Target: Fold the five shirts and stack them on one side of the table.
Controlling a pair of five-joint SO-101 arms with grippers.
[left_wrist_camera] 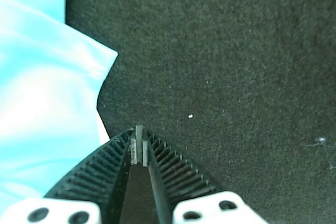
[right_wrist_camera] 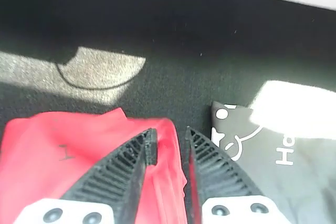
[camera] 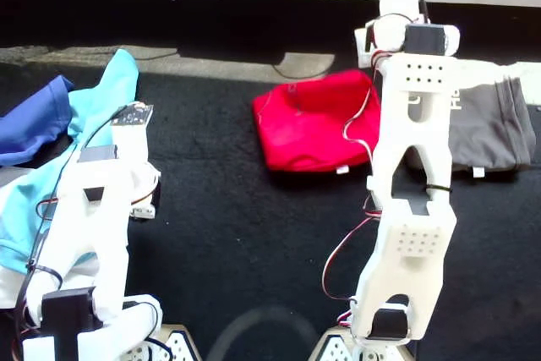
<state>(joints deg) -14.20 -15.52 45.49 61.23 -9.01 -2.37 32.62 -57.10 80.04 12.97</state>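
The left pincer [left_wrist_camera: 139, 142] is seen pressed together with nothing held, low over the black table cover [left_wrist_camera: 236, 77] and just beside the edge of the light blue shirt [left_wrist_camera: 42, 103]. In the high view that shirt is spread unfolded toward 9 o'clock from the left arm. Its long axis runs roughly from 1 o'clock to 7 o'clock, and a dark blue shirt [camera: 34, 120] is bunched against it toward 10 o'clock.

The right pincer [right_wrist_camera: 170, 148] is held slightly apart and empty above the narrow gap between two folded shirts. The red shirt [camera: 313, 124] is placed at its 9 o'clock and the grey shirt [camera: 499, 124] at its 3 o'clock; they lie side by side, not stacked.

The red shirt is judged to be the next one handled. The right arm is far nearer to it, and a short shift toward 9 o'clock would be needed to reach its edge.
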